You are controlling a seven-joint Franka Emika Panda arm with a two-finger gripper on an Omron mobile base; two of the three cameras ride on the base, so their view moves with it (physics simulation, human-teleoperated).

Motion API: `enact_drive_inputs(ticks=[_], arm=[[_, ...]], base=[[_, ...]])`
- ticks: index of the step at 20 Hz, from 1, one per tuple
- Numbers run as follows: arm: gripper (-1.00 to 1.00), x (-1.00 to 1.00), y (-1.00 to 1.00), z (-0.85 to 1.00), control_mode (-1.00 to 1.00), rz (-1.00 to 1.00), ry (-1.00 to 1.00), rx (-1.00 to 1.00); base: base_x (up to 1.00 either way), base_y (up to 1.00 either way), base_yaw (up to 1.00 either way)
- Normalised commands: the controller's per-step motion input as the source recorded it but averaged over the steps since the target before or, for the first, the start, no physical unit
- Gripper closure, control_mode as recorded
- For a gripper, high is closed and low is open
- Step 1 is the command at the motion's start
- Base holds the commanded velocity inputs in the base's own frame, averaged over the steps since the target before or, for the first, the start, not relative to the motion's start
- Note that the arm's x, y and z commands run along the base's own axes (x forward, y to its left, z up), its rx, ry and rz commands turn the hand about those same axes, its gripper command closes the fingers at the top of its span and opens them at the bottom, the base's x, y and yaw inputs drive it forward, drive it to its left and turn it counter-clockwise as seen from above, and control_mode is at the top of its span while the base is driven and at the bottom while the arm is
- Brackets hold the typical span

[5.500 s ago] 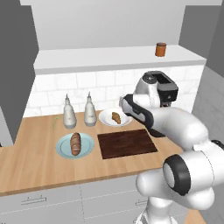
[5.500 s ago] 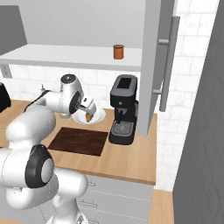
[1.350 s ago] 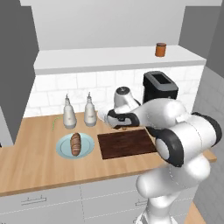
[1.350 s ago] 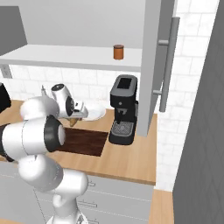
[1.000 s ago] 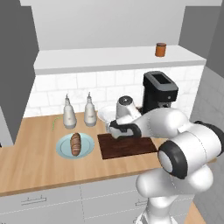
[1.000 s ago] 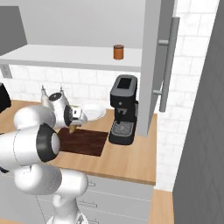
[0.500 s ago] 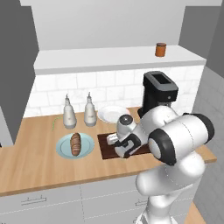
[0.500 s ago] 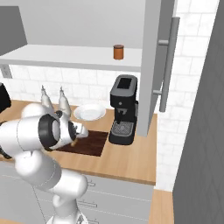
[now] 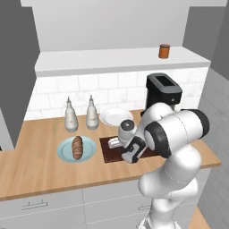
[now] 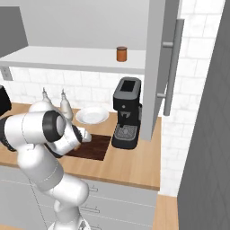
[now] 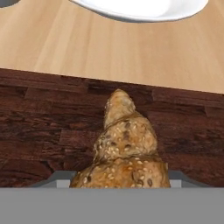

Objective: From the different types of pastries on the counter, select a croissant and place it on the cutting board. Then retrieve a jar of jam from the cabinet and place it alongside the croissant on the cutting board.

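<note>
1. Between the fingers, at the bottom of the hand view, sits the croissant point(image 11: 124, 153), golden and seeded, its pointed end reaching away from the hand; the gripper point(image 9: 117, 144) is clamped on it, and the fingertips themselves show on both sides of the pastry.
2. Just beyond and beneath the croissant lies the cutting board point(image 11: 39, 113), dark brown with clear grain; whether the pastry touches it cannot be told.
3. Past the board's far edge runs the light wood counter point(image 11: 65, 43), and farther still from the fingers is the rim of a white plate point(image 11: 140, 11).
4. Seen from the left base camera, the gripper hangs low over the near left part of the cutting board point(image 9: 107, 150), with the white plate point(image 9: 116, 116) behind it.
5. Off to the fingers' left on the counter point(image 9: 36, 165), a blue-grey plate point(image 9: 66, 151) carries the dark ridged loaf point(image 9: 77, 146); two white bottles point(image 9: 81, 114) stand behind it.
6. Well above the gripper, the jar of jam point(image 9: 164, 51) stands on the white cabinet shelf point(image 9: 112, 60), over a black coffee machine point(image 9: 163, 91).
7. From the right base camera, the arm hides the gripper; the cutting board point(image 10: 96, 146) shows beside the coffee machine point(image 10: 126, 117).
</note>
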Motion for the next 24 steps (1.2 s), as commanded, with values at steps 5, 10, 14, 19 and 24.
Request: enact_drive_inputs(ticks=[5, 10, 14, 19, 24], arm=[[-1.00, 0.02, 0.05, -0.51, -1.00, -0.01, 0.03, 0.00], [-1.00, -0.02, 0.00, -0.18, -1.00, 0.00, 0.00, 0.00], [-1.00, 0.00, 0.00, -0.11, -1.00, 0.00, 0.00, 0.00], [-1.00, -0.08, 0.00, -0.05, -1.00, 0.00, 0.00, 0.00], [-1.00, -0.21, 0.00, 0.22, -1.00, 0.00, 0.00, 0.00]], base=[[0.00, 0.00, 0.00], [0.00, 0.00, 0.00], [0.00, 0.00, 0.00], [0.00, 0.00, 0.00], [0.00, 0.00, 0.00]])
